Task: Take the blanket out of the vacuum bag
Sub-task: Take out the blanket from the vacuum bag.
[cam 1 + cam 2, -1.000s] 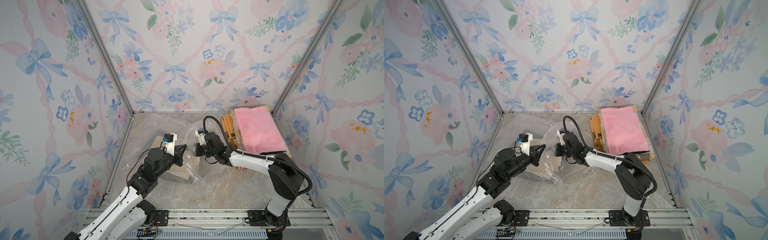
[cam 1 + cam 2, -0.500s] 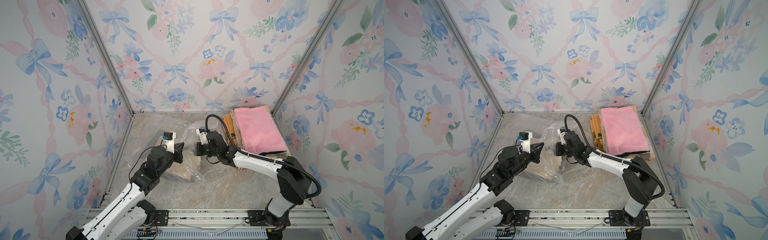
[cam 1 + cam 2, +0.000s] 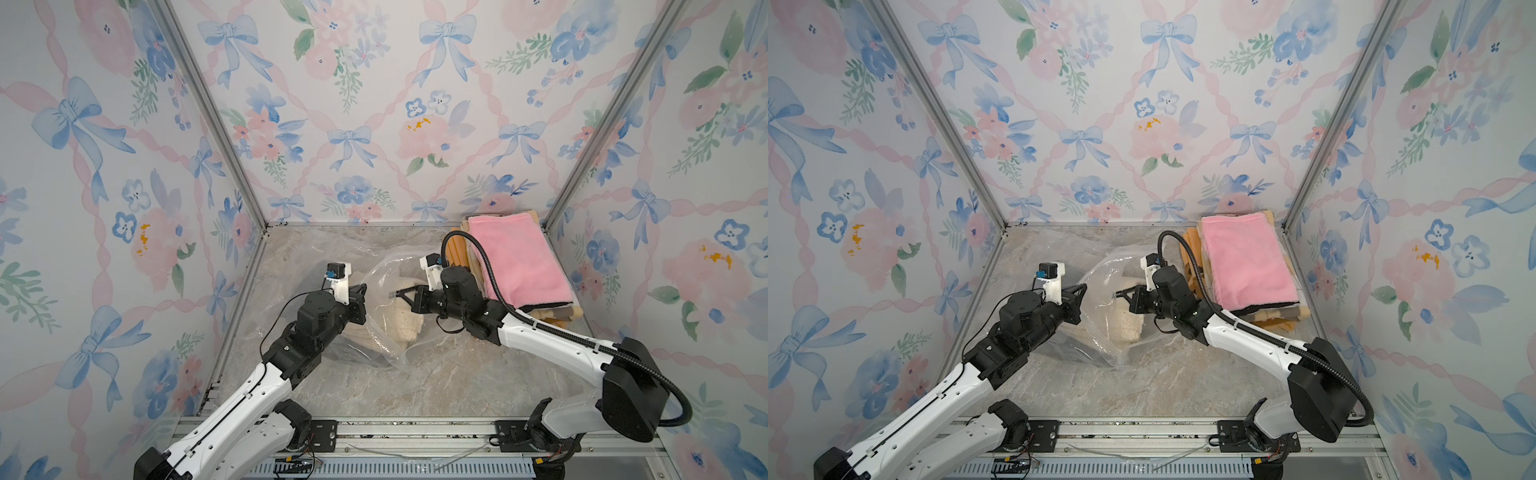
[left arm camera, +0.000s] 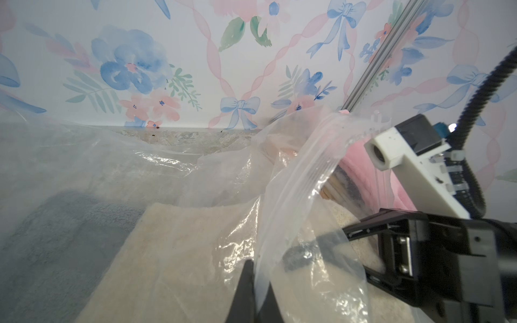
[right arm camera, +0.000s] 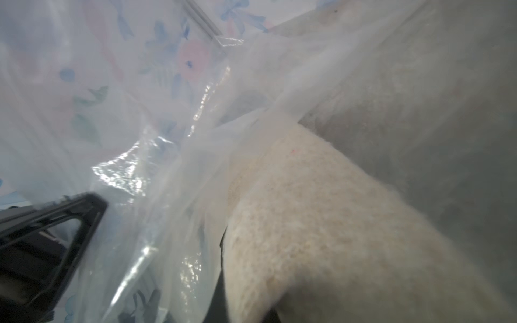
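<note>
From my station I see the bag [image 3: 384, 270] on the desk [image 3: 436, 382], just beside the stack [image 3: 519, 257] of folded blankets with the pink one on top, on the side facing the left arm. It is clear, crinkly plastic with bright glints along its creases. Its mouth is lifted off the desk and bulges open toward the stack, and the rest lies flat, spreading away from the stack.

In the left wrist view a thicker clear band runs along the bag's [image 4: 293, 181] mouth edge and drops between the fingers of my left end effector [image 4: 256, 293], which is clenched on that edge. In both top views the left end effector [image 3: 362, 287] sits at the side of the mouth away from the stack.

The cream blanket [image 3: 401, 324] lies inside the bag, near the mouth, fuzzy and folded. Beside it, farther from the stack, is some grey fabric [image 4: 56, 237], also under the plastic.

My right end effector [image 3: 395, 293] reaches from the stack side into the mouth. It is clenched. In the right wrist view the blanket [image 5: 321, 223] humps up close to the lens and seems to run down between its fingers, so I read it as grasping the blanket. Plastic drapes over that hump.
</note>
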`<state>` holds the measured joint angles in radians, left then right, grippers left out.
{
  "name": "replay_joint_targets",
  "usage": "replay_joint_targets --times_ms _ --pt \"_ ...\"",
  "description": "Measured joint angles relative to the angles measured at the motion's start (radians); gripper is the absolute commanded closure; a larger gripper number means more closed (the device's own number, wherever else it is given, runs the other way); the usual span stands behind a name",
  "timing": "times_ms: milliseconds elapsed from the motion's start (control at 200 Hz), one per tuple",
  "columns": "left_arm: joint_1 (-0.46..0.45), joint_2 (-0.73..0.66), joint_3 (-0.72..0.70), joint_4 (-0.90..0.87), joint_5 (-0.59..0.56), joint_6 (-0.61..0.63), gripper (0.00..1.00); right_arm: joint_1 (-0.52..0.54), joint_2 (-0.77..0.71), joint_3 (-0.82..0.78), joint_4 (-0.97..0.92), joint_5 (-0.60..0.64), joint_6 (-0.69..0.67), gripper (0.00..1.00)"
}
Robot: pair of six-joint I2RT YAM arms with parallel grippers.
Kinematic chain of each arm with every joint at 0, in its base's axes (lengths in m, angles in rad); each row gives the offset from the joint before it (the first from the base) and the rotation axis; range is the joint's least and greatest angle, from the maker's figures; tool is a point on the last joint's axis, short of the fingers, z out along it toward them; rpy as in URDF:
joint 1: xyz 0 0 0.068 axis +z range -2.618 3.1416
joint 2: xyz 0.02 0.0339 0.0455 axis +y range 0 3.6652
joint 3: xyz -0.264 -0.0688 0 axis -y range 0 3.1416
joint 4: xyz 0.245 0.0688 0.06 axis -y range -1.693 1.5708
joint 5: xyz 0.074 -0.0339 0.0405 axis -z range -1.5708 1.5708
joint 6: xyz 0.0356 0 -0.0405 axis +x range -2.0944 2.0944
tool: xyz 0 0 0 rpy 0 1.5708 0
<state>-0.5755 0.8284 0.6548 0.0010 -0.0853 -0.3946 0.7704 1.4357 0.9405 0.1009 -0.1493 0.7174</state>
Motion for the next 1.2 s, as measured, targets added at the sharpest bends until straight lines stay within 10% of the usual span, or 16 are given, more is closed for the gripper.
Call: replay_joint_targets --times_ms 385,615,830,975,1200 --pt "0.0 0.026 0.0 0.001 0.068 0.0 1.0 -0.05 0.079 -0.21 0.213 -0.047 0.076 0.44" --pt "0.0 0.026 0.0 0.0 0.076 0.0 1.0 -0.051 0.15 -0.244 0.307 -0.097 0.154 0.37" --pt "0.0 0.026 0.0 0.002 0.076 0.0 1.0 -0.046 0.2 -0.226 0.313 -0.143 0.18 0.47" --pt "0.0 0.026 0.0 0.002 0.075 0.0 1.0 -0.041 0.241 -0.185 0.314 -0.163 0.171 1.0" --pt "0.0 0.025 0.0 0.001 0.071 0.0 1.0 -0.042 0.229 -0.179 0.315 -0.187 0.146 1.0"
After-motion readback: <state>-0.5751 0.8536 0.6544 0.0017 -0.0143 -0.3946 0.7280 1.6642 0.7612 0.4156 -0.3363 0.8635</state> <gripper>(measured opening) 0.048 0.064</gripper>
